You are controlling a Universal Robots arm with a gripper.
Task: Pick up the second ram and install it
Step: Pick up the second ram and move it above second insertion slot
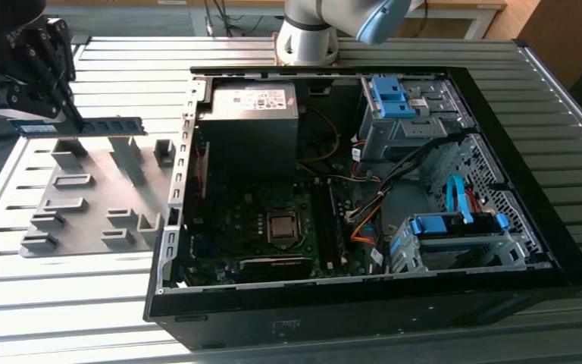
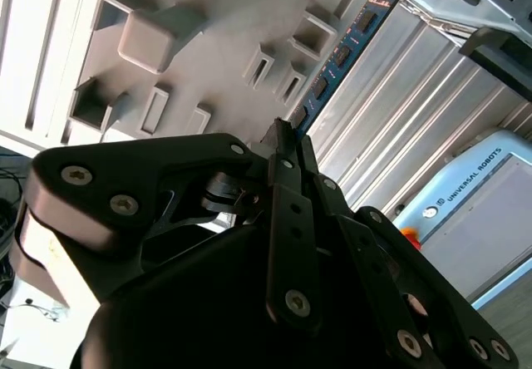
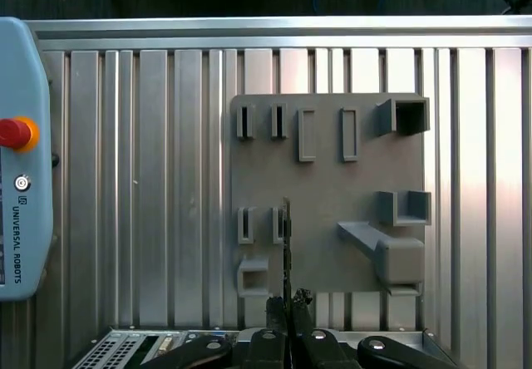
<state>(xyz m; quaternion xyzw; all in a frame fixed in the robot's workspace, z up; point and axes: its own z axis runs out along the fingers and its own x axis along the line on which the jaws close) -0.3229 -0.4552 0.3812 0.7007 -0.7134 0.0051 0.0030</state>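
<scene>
While the pincer (image 1: 61, 114) hangs above the grey fixture (image 1: 94, 199) on the worktop (image 1: 129, 61), it is clamped on the middle of the second ram (image 1: 94, 125), held level beside the open computer case (image 1: 372, 307).

A grey plastic fixture (image 1: 89, 208) with upright blocks lies flat on the slatted metal table (image 1: 69, 303), just beside an open black computer case (image 1: 372, 296) towards the exterior view's right. Inside the case sit a power supply (image 1: 251, 114), a processor socket (image 1: 283, 226) and blue drive clips (image 1: 390, 95)
</scene>
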